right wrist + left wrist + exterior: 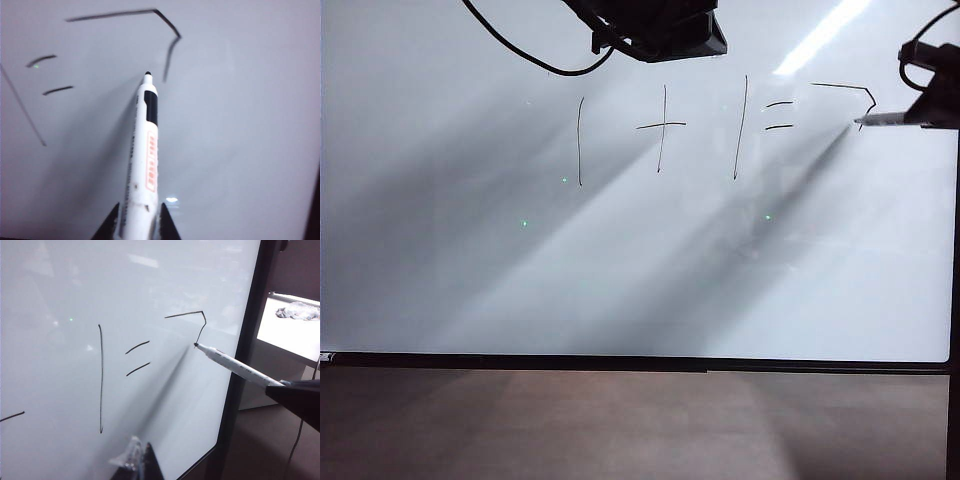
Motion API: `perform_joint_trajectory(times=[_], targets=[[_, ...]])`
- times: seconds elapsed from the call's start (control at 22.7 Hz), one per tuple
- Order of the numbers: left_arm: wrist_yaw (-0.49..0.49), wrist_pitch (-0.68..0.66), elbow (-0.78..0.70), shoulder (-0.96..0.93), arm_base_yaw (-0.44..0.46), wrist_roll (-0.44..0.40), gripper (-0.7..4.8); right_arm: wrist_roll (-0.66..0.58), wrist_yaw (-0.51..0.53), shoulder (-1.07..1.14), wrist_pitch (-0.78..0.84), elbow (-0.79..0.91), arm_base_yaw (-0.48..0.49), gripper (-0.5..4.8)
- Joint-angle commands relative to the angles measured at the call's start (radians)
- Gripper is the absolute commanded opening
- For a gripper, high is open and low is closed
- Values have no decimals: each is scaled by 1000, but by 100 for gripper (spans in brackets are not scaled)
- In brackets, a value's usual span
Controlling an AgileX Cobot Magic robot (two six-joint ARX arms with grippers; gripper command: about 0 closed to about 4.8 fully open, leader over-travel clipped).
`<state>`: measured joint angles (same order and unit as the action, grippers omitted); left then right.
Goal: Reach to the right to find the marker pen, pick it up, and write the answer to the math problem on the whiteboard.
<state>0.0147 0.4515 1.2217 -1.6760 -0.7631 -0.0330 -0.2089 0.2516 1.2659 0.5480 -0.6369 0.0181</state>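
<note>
The whiteboard [470, 270] fills most of the exterior view. On it stands the math problem [660, 130], one plus one equals, in thin black lines. Right of the equals dashes is the answer [845, 90], showing as a top bar with a short slanted stroke down from its right end. My right gripper [140, 206] is shut on the marker pen [142, 165]; its dark tip sits by the lower end of that stroke. The marker pen [235, 367] also shows in the left wrist view. My left gripper [141, 454] hovers before the board above the second "1", shut and empty.
A thin black frame [620, 362] runs along the board's lower and right edges, with a brown surface [620, 430] below it. The left arm's black body [655, 30] and a cable [520, 50] hang across the board's top. Past the board's side stands a lit panel [292, 325].
</note>
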Motion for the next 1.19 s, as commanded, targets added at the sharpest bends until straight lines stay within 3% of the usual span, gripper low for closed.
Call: perform_joint_trajectory(times=[0.04,0.31,1.19], targets=[[-3,5,4,3,-2,-4,-4,-5,21,1,26,-2,-37,-6],[-3,-3,4,3,-2,-4,-5,-5,8,1,45,-3,-103,-6],[-3,-6,4,3,-2,-4,-4,-4,-13,34,95,-6,-102,-6]])
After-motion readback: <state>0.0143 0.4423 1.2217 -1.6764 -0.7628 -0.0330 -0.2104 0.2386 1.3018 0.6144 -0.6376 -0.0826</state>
